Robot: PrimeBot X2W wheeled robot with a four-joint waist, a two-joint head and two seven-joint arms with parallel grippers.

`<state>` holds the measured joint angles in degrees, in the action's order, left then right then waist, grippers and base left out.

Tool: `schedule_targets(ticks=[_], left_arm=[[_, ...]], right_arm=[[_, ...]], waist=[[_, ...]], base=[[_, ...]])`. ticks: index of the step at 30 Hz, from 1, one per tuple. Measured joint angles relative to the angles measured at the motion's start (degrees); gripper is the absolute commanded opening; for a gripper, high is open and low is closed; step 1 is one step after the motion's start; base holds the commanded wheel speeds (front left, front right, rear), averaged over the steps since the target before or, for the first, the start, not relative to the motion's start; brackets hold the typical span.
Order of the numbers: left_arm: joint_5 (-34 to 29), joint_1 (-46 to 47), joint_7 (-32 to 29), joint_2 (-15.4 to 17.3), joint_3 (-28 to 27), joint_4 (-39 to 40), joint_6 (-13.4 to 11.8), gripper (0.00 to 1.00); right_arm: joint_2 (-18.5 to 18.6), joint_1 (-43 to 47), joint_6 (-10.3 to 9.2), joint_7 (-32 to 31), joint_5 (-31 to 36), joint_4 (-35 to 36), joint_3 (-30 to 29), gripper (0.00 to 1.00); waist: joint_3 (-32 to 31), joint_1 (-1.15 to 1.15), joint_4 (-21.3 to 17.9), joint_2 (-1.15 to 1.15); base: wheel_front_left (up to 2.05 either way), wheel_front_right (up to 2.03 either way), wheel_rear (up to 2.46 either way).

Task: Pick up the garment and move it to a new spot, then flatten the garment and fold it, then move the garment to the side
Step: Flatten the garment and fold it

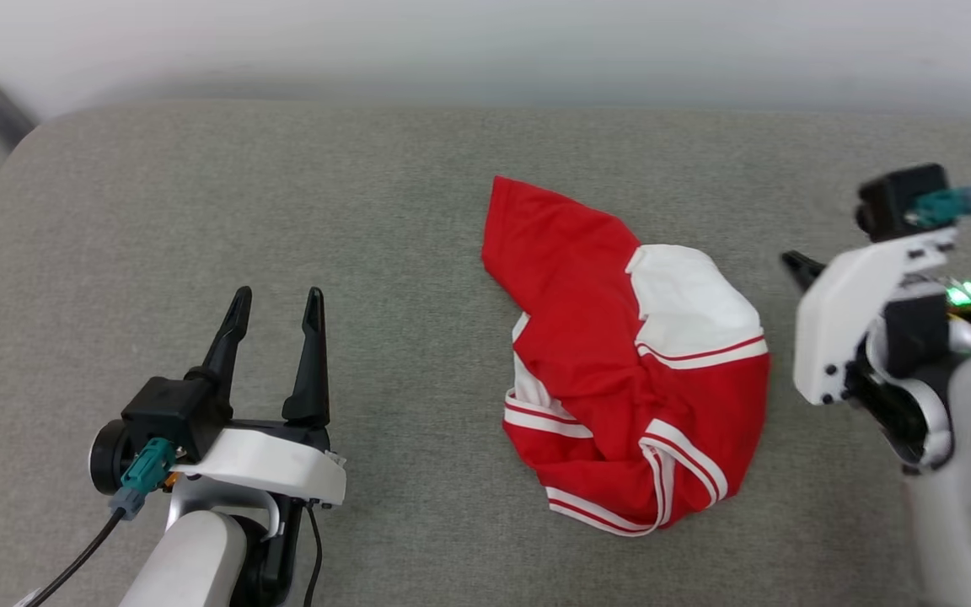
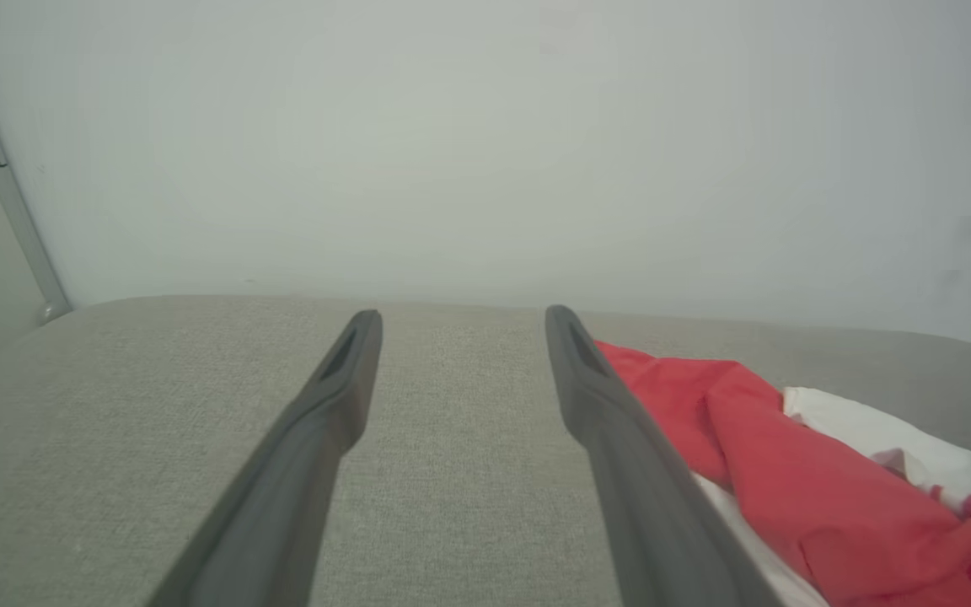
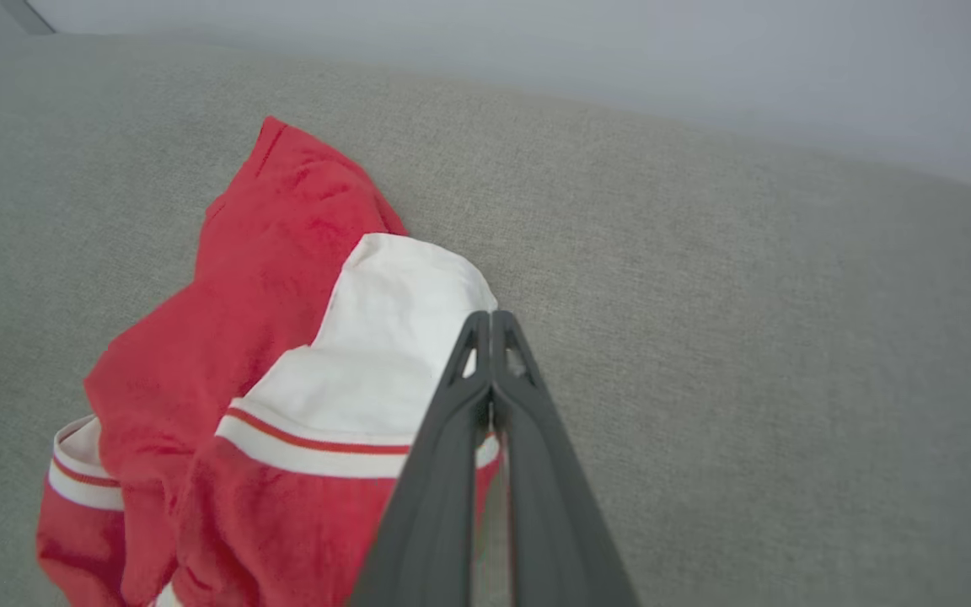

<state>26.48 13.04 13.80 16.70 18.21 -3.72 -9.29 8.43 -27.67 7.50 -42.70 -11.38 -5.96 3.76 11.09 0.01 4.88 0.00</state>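
So the red T-shirt (image 1: 612,354) sits crumpled on the grey cushion (image 1: 325,194), right of centre. Closest is the right gripper (image 3: 491,319), fingers pinched together, empty, just beside its edge. The left gripper (image 1: 276,299) gapes wide, well apart.

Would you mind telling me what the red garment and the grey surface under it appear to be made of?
The garment looks like soft matte knit fabric, possibly cotton jersey: it crumples into loose folds. The grey surface looks like woven upholstery cloth, perhaps padded: fine visible weave, rounded corner.

grey woven surface (image 1: 199,211) meets a plain pale wall (image 1: 485,42)
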Motion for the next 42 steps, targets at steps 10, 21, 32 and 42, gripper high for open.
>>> schedule_targets(ticks=[10, 21, 32, 42], left_arm=[[0.4, -1.2, 0.0, 0.7, -0.4, 0.9, -0.8, 1.0], [1.0, -3.0, 0.1, 1.2, -1.5, 1.3, -1.8, 1.0], [1.4, -3.2, -0.1, 1.3, -0.8, 1.9, -2.2, 1.0], [1.4, -2.0, -0.1, 1.1, -0.2, 2.3, -1.8, 1.0]], right_arm=[[-4.4, 15.7, 0.0, 10.6, 1.0, 8.4, -12.5, 0.0], [-5.5, 24.4, 0.0, 22.7, -1.4, 5.3, -10.7, 0.0], [-5.5, 22.5, 0.0, 23.8, -0.8, 4.1, -10.8, 1.0], [-2.8, 13.3, 0.0, 13.3, -4.0, 0.0, -14.5, 1.0]], waist=[[-1.2, 0.0, -2.7, 0.0], [-2.1, 0.0, -3.5, 0.0], [-2.3, 0.0, -2.7, 0.0], [-0.8, -0.01, -1.3, 0.0]], base=[[0.0, 0.0, 0.0], [0.0, 0.0, 0.0], [0.0, 0.0, 0.0], [0.0, 0.0, 0.0]])
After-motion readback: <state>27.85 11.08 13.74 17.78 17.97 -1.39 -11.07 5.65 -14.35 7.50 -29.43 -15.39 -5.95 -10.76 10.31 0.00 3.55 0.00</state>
